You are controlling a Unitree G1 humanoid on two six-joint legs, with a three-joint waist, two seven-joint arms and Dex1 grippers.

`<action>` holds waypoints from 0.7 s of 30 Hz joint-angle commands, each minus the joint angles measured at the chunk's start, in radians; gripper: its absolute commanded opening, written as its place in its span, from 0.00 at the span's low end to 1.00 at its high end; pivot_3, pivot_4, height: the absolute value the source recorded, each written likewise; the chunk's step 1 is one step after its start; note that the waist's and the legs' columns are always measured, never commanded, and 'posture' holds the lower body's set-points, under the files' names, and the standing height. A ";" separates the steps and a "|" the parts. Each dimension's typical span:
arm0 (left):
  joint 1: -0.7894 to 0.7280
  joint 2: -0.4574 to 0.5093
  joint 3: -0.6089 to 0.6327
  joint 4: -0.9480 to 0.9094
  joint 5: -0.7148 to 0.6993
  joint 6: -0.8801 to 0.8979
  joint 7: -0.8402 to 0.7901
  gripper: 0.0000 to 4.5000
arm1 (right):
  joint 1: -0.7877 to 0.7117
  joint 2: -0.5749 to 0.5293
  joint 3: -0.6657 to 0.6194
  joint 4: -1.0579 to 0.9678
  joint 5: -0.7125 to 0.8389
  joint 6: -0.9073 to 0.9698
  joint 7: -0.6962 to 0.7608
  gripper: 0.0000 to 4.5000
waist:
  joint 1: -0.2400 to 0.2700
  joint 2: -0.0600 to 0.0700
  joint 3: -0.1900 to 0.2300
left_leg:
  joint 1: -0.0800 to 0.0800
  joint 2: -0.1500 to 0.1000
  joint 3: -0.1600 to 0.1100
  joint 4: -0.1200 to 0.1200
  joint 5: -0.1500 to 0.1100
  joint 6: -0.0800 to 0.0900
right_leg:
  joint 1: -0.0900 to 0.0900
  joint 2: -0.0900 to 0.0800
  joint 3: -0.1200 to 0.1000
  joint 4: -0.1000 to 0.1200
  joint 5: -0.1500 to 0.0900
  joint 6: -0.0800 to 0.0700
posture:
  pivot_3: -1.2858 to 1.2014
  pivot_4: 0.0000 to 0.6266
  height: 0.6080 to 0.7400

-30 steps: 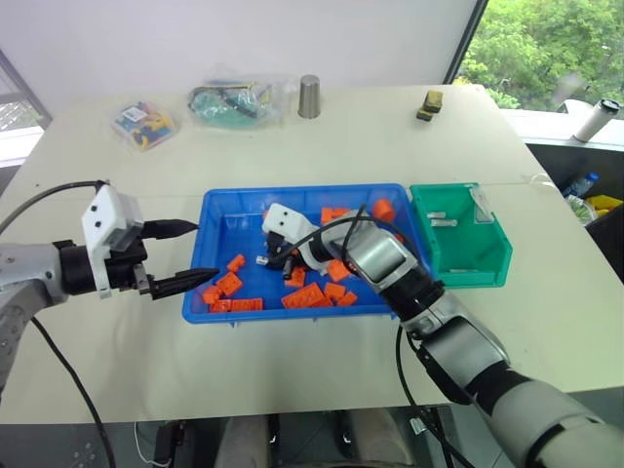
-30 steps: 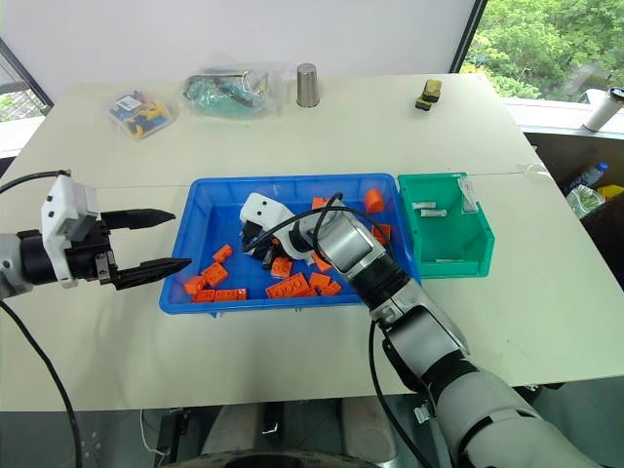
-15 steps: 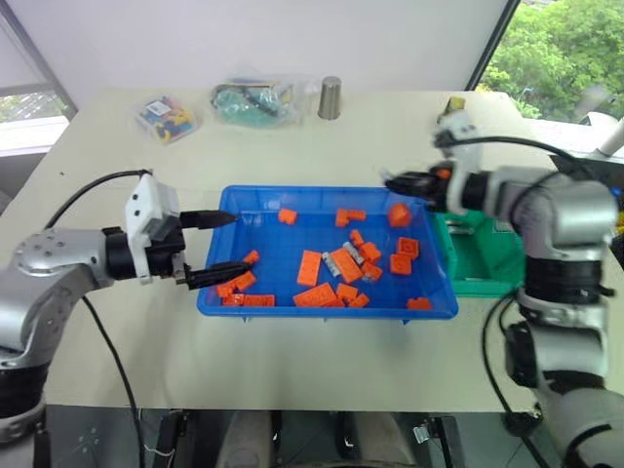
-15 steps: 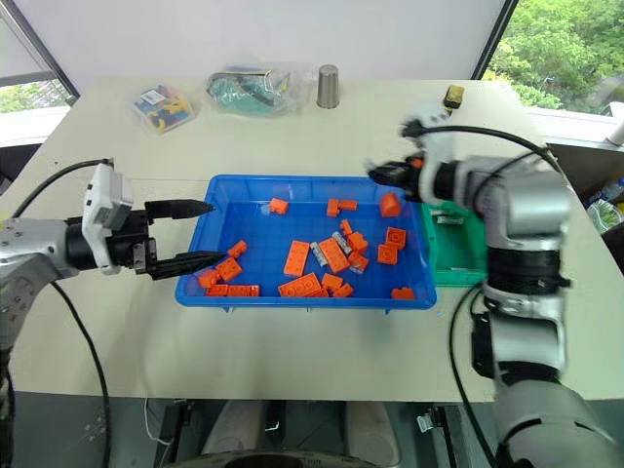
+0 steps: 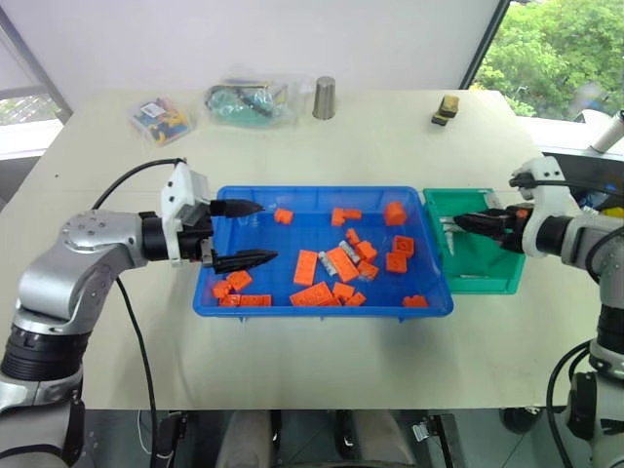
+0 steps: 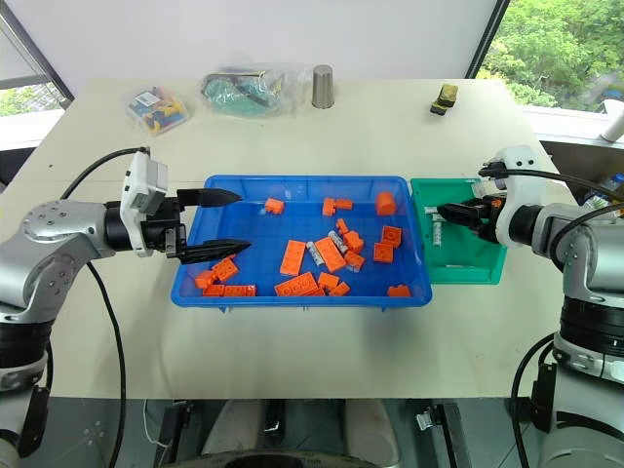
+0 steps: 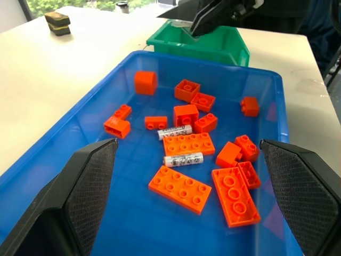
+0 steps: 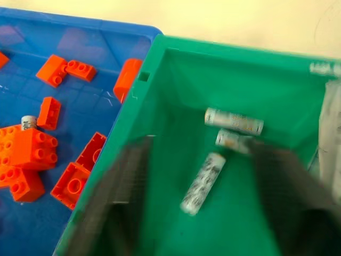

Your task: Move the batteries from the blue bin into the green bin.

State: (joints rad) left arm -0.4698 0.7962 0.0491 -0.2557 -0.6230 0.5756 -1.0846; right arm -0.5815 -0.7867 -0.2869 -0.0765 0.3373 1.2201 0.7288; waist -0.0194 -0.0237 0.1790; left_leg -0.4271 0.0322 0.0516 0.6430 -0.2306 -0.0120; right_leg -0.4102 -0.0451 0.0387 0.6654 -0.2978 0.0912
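Step in hand: a release. The right gripper (image 6: 450,212), fingers apart and empty, hovers over the green bin (image 8: 176,106); three batteries (image 8: 203,176) lie below it. The left gripper (image 5: 252,234), jaws wide, hovers over the left edge of the blue bin (image 7: 80,138). Ahead of it, two batteries (image 7: 183,159) remain among orange bricks (image 7: 186,114); the next move calls for gripping one.

In the right wrist view the right gripper's fingers (image 8: 128,197) are a motion-smeared blur; the clear tab (image 8: 331,133) in the green bin (image 8: 176,106) is cut off at the edge; labels on the batteries (image 8: 202,183) are unreadable.
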 commanded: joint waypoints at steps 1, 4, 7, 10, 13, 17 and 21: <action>-0.033 -0.009 0.010 -0.018 -0.016 0.006 0.003 1.00 | -0.140 -0.050 0.051 0.053 0.022 -0.114 0.066 0.75 | -0.002 0.001 0.001 | 0.000 0.000 0.000 0.001 0.000 0.000 | 0.000 0.000 0.000 0.000 0.000 0.000 | 0.52 0.24 1.00; -0.036 -0.011 0.011 -0.037 -0.024 0.021 0.003 1.00 | -0.250 -0.064 0.191 0.089 0.009 -0.226 0.172 0.75 | -0.003 0.002 0.001 | 0.000 0.000 0.001 0.002 -0.001 0.001 | 0.000 0.000 0.001 0.000 0.000 0.001 | 0.52 0.24 1.00; -0.034 -0.010 0.012 -0.045 -0.023 0.027 0.003 1.00 | -0.337 -0.019 0.325 0.083 0.028 -0.273 0.277 0.75 | -0.003 0.002 0.001 | 0.000 0.001 0.000 0.002 -0.001 0.002 | 0.000 0.001 0.001 0.000 0.000 0.001 | 0.52 0.24 1.00; -0.021 -0.003 0.011 -0.058 -0.015 0.028 0.004 1.00 | -0.371 0.046 0.468 0.068 0.016 -0.330 0.364 0.75 | -0.001 0.002 0.001 | 0.000 0.002 0.001 0.003 -0.001 0.002 | 0.000 0.001 0.001 0.000 0.000 0.001 | 0.52 0.24 1.00; 0.001 0.003 0.015 -0.083 -0.013 0.029 0.009 1.00 | -0.351 0.076 0.613 0.062 -0.051 -0.455 0.439 0.75 | 0.005 0.002 0.001 | -0.001 0.002 0.000 0.003 -0.001 0.002 | 0.000 0.000 0.001 0.000 0.000 0.001 | 0.52 0.24 1.00; 0.031 0.015 0.038 -0.115 -0.026 0.043 0.026 1.00 | -0.363 0.129 0.735 0.178 -0.173 -0.644 0.460 0.75 | 0.007 0.001 0.002 | -0.002 0.001 0.000 0.005 -0.001 0.002 | 0.001 -0.002 0.000 0.000 0.000 0.001 | 0.52 0.24 1.00; 0.069 0.031 0.076 -0.145 -0.041 0.058 0.050 1.00 | -0.393 0.165 0.812 0.308 -0.262 -0.832 0.544 0.99 | 0.004 0.001 0.001 | -0.002 0.001 0.000 0.006 -0.001 0.002 | 0.001 -0.002 0.000 0.000 0.001 0.001 | 0.52 0.24 1.00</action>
State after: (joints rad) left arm -0.3998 0.8130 0.0796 -0.3673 -0.6451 0.6300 -1.0446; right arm -0.9380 -0.6250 0.5167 0.2185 0.1073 0.4703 1.2351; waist -0.0153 -0.0224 0.1804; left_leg -0.4290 0.0333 0.0516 0.6488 -0.2321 -0.0097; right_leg -0.4094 -0.0465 0.0384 0.6656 -0.2971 0.0927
